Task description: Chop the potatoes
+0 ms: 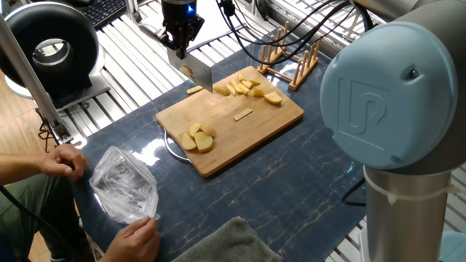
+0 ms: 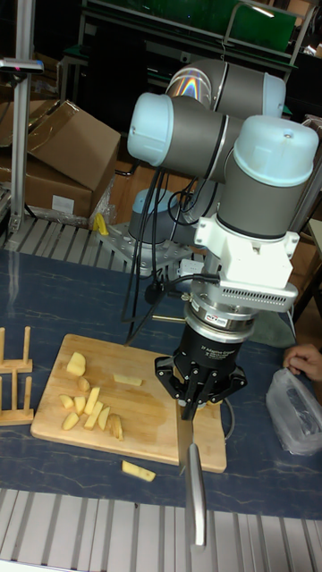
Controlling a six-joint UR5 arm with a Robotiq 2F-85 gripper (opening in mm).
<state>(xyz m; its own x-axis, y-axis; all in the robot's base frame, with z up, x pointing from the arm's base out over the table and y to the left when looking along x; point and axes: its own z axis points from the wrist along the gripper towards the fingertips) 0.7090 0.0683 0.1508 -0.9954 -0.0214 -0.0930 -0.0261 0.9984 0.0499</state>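
Note:
The potatoes lie as pale-yellow pieces on the bamboo board (image 1: 255, 129): a cluster of wedges and sticks (image 1: 247, 87) at the far end, rounded halves (image 1: 198, 138) at the near-left corner, and one stick (image 1: 243, 113) mid-board. Another piece (image 1: 194, 89) lies off the board by its far-left edge. My gripper (image 1: 180, 49) is shut on a knife (image 1: 196, 73), blade pointing down, hanging just above the board's far-left edge. In the tall view the gripper (image 2: 192, 413) holds the knife (image 2: 195, 492) edge-on over the board (image 2: 152, 416), right of the potato cluster (image 2: 89, 411).
A person's hands (image 1: 65, 161) (image 1: 135, 236) are at a clear plastic bag (image 1: 124, 185) left of the board. A grey cloth (image 1: 226, 244) lies at the front edge. A wooden rack (image 1: 291, 62) stands behind the board. The arm's base (image 1: 386, 109) fills the right.

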